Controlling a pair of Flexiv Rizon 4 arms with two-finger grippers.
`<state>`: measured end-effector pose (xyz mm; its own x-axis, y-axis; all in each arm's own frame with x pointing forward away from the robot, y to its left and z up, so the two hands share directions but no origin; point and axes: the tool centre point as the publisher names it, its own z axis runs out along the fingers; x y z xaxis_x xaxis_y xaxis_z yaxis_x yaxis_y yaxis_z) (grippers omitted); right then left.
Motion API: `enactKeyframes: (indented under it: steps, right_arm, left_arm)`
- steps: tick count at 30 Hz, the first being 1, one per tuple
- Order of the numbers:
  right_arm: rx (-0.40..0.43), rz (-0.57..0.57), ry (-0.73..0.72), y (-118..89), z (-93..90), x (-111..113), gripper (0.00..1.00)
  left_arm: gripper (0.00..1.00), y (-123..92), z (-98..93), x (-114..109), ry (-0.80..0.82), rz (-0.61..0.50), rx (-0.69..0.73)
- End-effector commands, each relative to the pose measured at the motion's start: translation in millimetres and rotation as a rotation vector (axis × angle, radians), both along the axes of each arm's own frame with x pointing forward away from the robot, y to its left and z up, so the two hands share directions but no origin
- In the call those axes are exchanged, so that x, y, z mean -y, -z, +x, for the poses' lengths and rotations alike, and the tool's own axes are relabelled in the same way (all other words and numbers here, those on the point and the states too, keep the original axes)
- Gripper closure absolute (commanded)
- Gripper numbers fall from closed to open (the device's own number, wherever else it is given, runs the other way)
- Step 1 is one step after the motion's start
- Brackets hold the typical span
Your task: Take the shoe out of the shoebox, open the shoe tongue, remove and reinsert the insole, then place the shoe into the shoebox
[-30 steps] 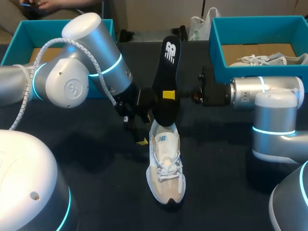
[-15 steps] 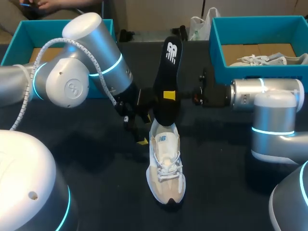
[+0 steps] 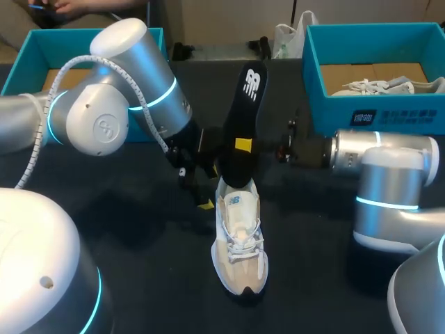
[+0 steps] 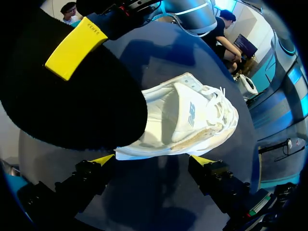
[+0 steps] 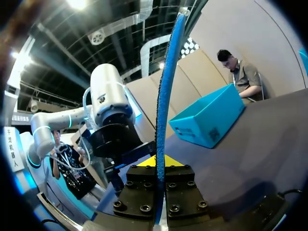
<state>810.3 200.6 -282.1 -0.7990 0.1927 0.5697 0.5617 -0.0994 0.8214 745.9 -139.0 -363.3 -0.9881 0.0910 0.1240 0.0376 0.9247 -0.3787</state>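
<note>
Lately tipped insole (image 3: 243, 118) top toward 1 o'clock and shifted right arm slightly toward 6 o'clock. Pinches insole mid-length in right hand (image 3: 243, 145), upright, lower end at collar of shoe (image 3: 240, 236), mid-bench (image 3: 139, 278). Holds left hand (image 4: 153, 161) spread, just beside heel at 10 o'clock.

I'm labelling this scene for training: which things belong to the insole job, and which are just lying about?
Job: shoe, insole, right end effector shut on the insole, open left end effector, left shoebox (probably).
Lying about: right shoebox, second shoe inside it.
</note>
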Motion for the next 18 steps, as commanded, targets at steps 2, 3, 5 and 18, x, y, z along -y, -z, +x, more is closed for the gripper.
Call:
enactKeyframes:
  steps: [2,3,5,18]
  right_arm:
    - [-0.001,-0.009,0.026,1.5,-4.9,-2.5,1.0]
    - [-0.002,-0.009,0.023,1.5,-5.6,-1.3,1.0]
    - [-0.004,-0.013,0.011,1.3,-6.4,0.4,1.0]
    - [-0.03,-0.032,-0.032,9.2,-7.6,7.4,1.0]
  left_arm:
    - [0.0,-0.1,-0.5,-0.6,0.0,0.001,0.002]
    - [0.0,-0.1,-0.5,-0.6,0.0,0.001,0.002]
    - [0.0,-0.1,-0.5,-0.6,0.0,0.001,0.002]
    - [0.0,-0.1,-0.5,-0.6,0.0,0.001,0.002]
